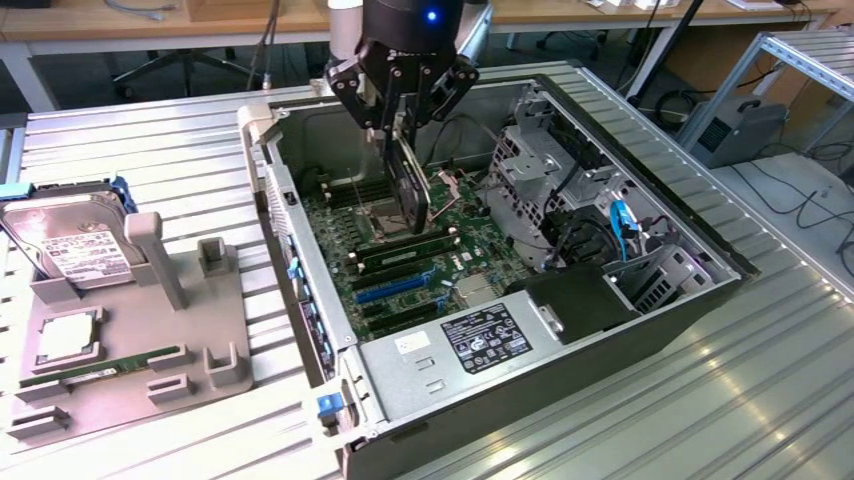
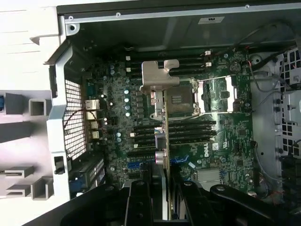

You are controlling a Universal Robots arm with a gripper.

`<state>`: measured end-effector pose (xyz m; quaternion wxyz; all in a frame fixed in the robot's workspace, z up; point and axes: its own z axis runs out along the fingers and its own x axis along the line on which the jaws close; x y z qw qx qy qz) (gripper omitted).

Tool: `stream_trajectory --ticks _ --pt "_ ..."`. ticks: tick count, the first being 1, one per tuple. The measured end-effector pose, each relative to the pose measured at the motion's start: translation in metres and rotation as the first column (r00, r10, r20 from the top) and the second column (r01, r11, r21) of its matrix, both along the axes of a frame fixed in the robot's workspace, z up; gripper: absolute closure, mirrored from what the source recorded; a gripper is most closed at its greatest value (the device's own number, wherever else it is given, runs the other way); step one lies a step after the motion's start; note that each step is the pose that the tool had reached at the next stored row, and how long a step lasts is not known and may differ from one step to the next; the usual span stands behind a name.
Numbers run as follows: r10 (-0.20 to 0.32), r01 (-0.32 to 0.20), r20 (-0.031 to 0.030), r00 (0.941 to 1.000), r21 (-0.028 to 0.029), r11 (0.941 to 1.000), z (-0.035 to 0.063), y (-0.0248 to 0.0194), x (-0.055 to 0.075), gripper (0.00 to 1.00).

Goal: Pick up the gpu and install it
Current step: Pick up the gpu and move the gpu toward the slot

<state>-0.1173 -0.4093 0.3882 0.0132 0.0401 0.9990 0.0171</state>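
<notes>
The gpu (image 1: 410, 185), a thin black card, hangs on edge inside the open computer case (image 1: 627, 330), just above the motherboard (image 1: 400, 270). My gripper (image 1: 400, 122) is shut on the card's upper edge. In the wrist view the gpu (image 2: 165, 127) appears edge-on, running away from my gripper (image 2: 164, 190), with its silver bracket (image 2: 160, 75) at the far end. The card hovers over the dark expansion and memory slots (image 2: 188, 132). Whether its lower edge touches a slot cannot be told.
A grey fixture tray (image 1: 200, 360) at the exterior view's left holds a silver hard drive (image 1: 74, 250), a square chip (image 1: 67, 340) and a green memory stick (image 1: 107, 362). Drive cages and cables (image 1: 587, 200) crowd the case's right side. The case's perforated rear panel (image 2: 75, 117) stands at the case's left.
</notes>
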Motion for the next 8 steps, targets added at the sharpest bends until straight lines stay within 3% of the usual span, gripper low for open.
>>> stream_trajectory --ticks 8 --pt "0.0 0.0 0.0 1.0 -0.0001 1.0 -0.0045 0.0 0.012 0.73"
